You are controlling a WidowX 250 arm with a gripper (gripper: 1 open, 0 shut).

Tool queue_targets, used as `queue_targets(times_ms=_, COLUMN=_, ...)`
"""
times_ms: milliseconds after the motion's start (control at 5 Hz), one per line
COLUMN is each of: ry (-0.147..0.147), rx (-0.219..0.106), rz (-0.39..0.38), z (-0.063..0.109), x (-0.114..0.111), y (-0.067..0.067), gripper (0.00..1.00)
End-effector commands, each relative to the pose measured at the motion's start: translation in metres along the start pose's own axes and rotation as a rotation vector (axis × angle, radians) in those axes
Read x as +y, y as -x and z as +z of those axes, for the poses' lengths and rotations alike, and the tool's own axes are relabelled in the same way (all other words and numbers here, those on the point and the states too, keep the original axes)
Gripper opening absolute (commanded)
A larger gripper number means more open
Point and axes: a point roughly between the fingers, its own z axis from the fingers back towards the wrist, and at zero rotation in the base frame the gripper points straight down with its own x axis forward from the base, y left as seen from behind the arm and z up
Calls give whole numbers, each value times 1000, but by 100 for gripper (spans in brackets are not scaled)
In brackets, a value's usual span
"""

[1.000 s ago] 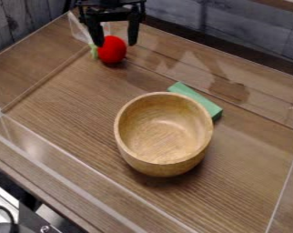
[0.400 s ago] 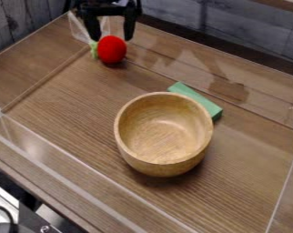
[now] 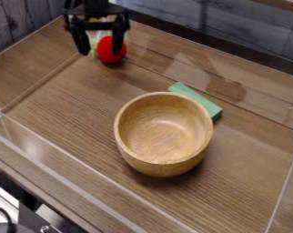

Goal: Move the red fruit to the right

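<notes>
While the tool (image 3: 96, 41) hangs open at desk (image 3: 64, 100) rear-left, we see red fruit (image 3: 110, 51) behind its right finger, ungripped.

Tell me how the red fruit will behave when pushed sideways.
The red fruit looks round, so it will probably roll rather than slide on the flat wooden table. Being small, it is likely light. The gripper in front of it might let it slip away.

The red fruit (image 3: 110, 50) is bright, matte red. The gripper (image 3: 96, 40) is black. The bowl (image 3: 165, 133) is pale wood, the sponge (image 3: 200, 100) green, and the bench (image 3: 64, 109) dark brown woodgrain.
</notes>
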Motion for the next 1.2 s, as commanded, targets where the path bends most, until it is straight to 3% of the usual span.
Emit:
queue_targets(times_ms=0, ry=4, rx=-74, rz=-18, z=9, x=9, y=-21, gripper=100)
queue_targets(times_ms=400, ry=4, rx=-73, rz=-21, z=-11, x=-10, y=3, gripper=100)
queue_targets(times_ms=600, ry=23, rx=-70, rz=-20, z=-5, x=-21, y=2, gripper=100)
queue_targets(times_ms=1000, ry=91, rx=-62, rz=-22, z=32, x=-33, y=-8, gripper=100)
